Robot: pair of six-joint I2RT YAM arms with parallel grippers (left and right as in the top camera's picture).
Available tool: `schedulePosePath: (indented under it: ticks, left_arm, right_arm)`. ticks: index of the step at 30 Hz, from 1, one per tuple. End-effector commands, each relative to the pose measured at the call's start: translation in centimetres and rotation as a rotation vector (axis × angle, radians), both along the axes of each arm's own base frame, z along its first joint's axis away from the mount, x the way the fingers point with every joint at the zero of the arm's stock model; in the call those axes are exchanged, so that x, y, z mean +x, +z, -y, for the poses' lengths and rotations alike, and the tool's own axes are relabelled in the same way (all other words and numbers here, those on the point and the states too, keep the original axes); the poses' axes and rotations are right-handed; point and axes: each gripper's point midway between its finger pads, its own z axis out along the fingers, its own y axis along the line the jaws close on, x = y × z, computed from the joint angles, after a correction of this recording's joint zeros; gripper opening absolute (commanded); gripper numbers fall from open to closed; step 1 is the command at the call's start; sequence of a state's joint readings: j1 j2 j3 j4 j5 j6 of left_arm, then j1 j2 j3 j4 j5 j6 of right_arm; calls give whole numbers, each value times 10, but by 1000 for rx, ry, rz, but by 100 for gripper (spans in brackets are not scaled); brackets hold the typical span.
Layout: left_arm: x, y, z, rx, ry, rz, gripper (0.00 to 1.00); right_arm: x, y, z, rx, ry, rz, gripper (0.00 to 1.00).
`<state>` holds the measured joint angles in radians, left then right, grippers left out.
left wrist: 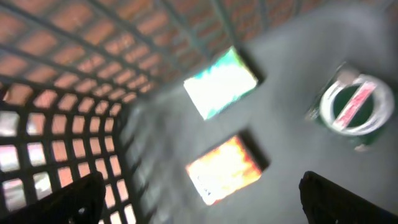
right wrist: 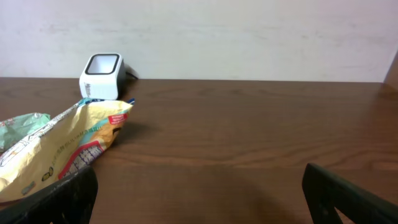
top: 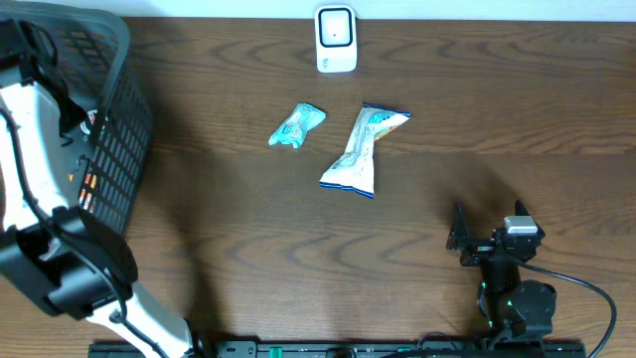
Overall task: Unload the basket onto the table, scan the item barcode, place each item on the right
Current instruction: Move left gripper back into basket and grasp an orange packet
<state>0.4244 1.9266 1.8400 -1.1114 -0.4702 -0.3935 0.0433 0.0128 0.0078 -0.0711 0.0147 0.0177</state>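
Overhead: scanner [top: 336, 40] stands at the far edge of the worktop [top: 517, 109]. A snack bag [top: 363, 149] and a smaller teal packet [top: 297, 125] lie flat near the middle, just beside each other but not touching. Black mesh basket [top: 124, 119] sits at the left. The left arm reaches into it, and its tool is hidden in this view. Right tool [top: 489, 231] is front right, well apart from the bags, fingers spread and empty.

Left wrist (blurred): left tool [left wrist: 199, 205] hangs over the basket floor, fingers [left wrist: 68, 199] wide apart, gripping nothing. Below it lie a teal-green pack [left wrist: 221, 83], an orange pack [left wrist: 224, 168] and a round green-and-white item [left wrist: 354, 106], none touched.

Right wrist: this low view shows the scanner's dark window and the snack bag's printed face. No barcode can be made out.
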Motion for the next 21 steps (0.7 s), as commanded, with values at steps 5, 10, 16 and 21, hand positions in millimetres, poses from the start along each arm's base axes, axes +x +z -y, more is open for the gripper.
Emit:
schedulePosePath:
  ticks: [5, 10, 16, 21]
  left_arm:
    - [-17, -72, 22, -200, -16, -228, 98]
    - [-14, -103, 46, -419, -167, -270, 98]
    - [-24, -108, 45, -490, -206, -282, 98]
    - [-35, -120, 35, -507, -246, -308, 98]
  right_arm:
    - [0, -1, -1, 11, 1, -2, 99]
    - [0, -1, -1, 11, 1, -2, 99]
    - [0, -1, -1, 11, 1, -2, 99]
    - [0, -1, -1, 10, 1, -2, 99]
